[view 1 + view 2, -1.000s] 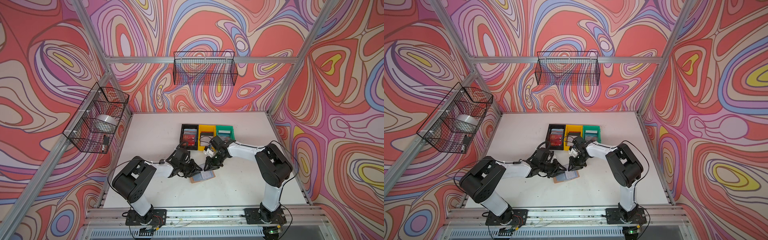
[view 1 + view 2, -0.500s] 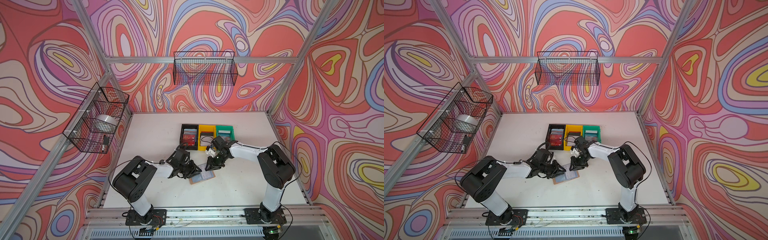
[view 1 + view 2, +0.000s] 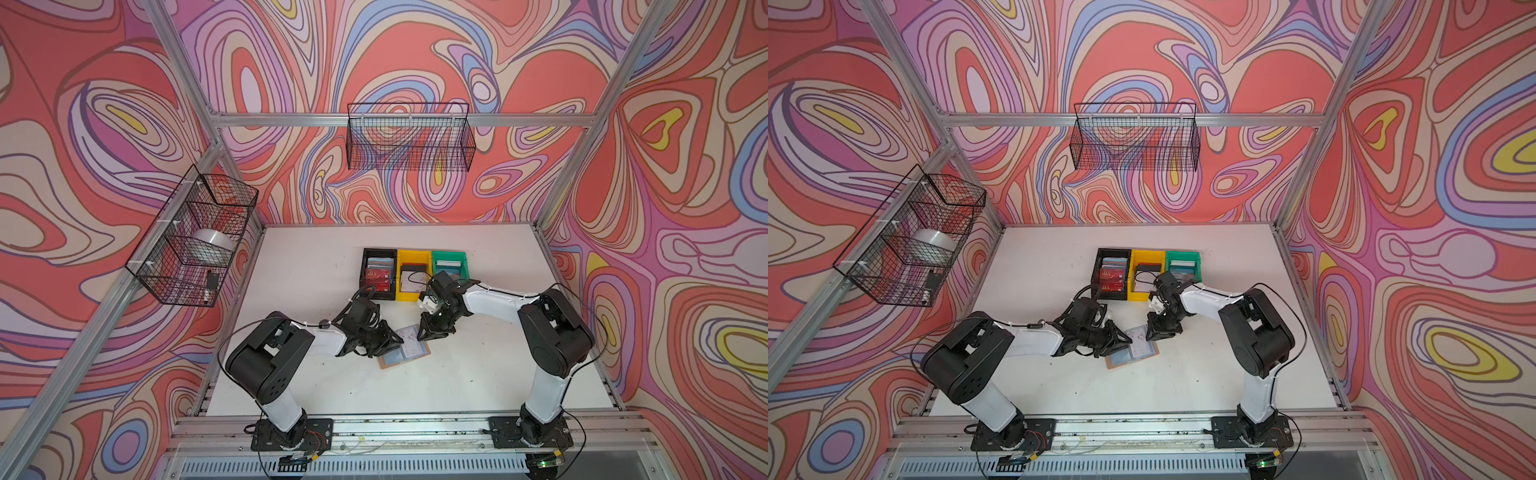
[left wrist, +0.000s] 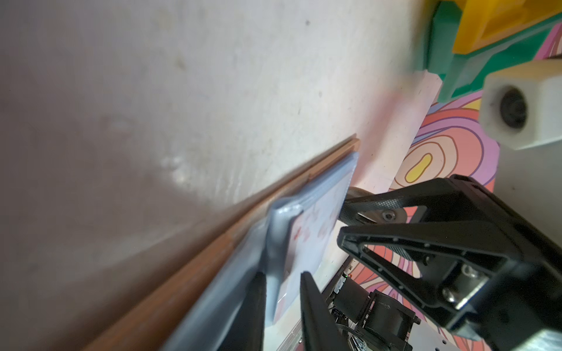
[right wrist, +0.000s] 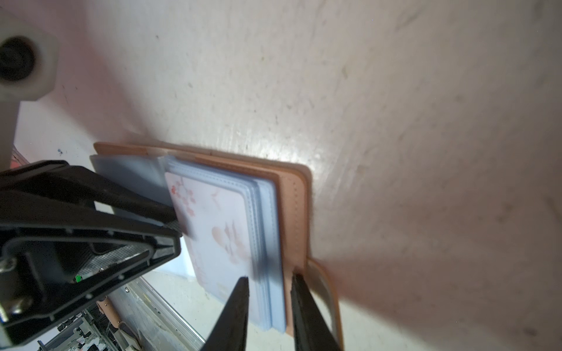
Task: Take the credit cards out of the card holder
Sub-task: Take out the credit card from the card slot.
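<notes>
Though walls (image 3: 374, 62) swirl, table (image 3: 498, 270) under card holder (image 3: 401, 356) white.

The left arm (image 3: 324, 338) and right arm (image 3: 494, 301) each pair smooth white link shells with bulky black joint housings on a black base plate (image 3: 320, 430), with thin black cables (image 3: 604, 336) looping alongside. Their fingers (image 5: 130, 240) are black open triangular frames with silver screws (image 5: 14, 303), beside a boxy white camera housing (image 5: 27, 67)
</notes>
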You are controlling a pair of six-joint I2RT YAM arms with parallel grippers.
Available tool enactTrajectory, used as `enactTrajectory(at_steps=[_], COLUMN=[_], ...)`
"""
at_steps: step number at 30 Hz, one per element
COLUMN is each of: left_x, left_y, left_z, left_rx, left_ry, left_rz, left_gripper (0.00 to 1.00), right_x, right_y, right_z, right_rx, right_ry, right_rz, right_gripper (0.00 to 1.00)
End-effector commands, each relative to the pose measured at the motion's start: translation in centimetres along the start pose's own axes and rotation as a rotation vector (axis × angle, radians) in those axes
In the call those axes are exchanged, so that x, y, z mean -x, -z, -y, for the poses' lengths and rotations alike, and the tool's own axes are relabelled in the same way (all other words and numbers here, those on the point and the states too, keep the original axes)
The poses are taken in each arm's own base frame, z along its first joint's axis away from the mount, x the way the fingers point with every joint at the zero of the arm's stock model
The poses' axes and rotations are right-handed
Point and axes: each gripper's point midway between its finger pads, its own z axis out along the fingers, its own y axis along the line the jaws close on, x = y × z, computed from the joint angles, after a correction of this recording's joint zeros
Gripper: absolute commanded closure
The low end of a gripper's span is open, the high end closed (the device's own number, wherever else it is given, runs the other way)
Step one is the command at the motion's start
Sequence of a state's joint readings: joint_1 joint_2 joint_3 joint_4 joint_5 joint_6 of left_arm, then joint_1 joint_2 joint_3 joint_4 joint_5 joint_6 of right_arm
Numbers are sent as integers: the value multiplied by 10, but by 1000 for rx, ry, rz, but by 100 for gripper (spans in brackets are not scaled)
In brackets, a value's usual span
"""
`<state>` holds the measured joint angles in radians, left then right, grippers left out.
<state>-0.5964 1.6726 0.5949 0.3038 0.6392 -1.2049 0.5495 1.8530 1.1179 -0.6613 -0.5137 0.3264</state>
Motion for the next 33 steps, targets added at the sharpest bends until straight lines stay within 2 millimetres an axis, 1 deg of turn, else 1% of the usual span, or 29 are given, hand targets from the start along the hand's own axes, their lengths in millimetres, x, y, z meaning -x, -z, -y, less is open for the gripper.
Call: enactTrajectory(at_steps=[1, 6, 11, 18, 21, 23, 27, 33], left_x=[0, 1, 2, 3, 4, 5, 5, 5], left_y=[-7, -9, -10, -13, -12, -11, -11, -12], left_z=[-20, -19, -18, -16, -13, -12, -13, -15], left_rx=[57, 54, 47, 39, 35, 38, 44, 42], left_ry=[31, 22, 17, 12, 8, 3, 1, 6], left_rz=[2, 2, 0, -4, 3, 4, 7, 10], left_gripper=[75, 75, 74, 76, 80, 81, 87, 90], right_x=[-7, -7, -6, -8, -9, -9, -10, -12], right_y=[-9, -16, -17, -25, -26, -26, -26, -27], right_z=[-1, -3, -6, -13, -13, -12, -11, -9], right_rx=[4, 11, 21, 34, 33, 29, 24, 17], right_ry=[6, 3, 7, 24, 23, 21, 21, 17], right_rz=[-31, -40, -43, -68, -72, -71, -76, -85], right_gripper=[73, 73, 74, 74, 74, 74, 74, 74])
